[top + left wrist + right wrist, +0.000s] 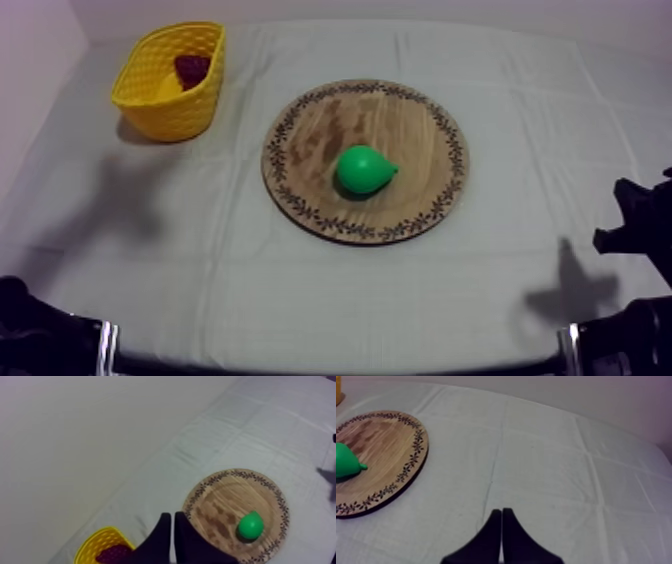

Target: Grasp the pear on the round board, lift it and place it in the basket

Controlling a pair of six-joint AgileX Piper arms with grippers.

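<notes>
**Two wedges: left gripper (172,516) and right gripper (501,511) both pressed together on nothing**

On your left arm the two black fingers lie tight against each other, with no object between them. From its wrist view they point at the grey-white cloth (400,300) between the yellow woven basket (95,543) and the round wooden board with a patterned rim (215,501).

Your right arm's fingers likewise meet as a narrow wedge, over bare cloth beside the board (381,436) and well apart from the fruit.

The green toy pear (364,169) lies on its side on the board (300,130), near the middle, its narrow end pointing toward your right arm's side.

The basket (165,110) stands at the far left of the table, apart from the board. A dark purplish-red toy fruit (192,68) sits inside it.
</notes>
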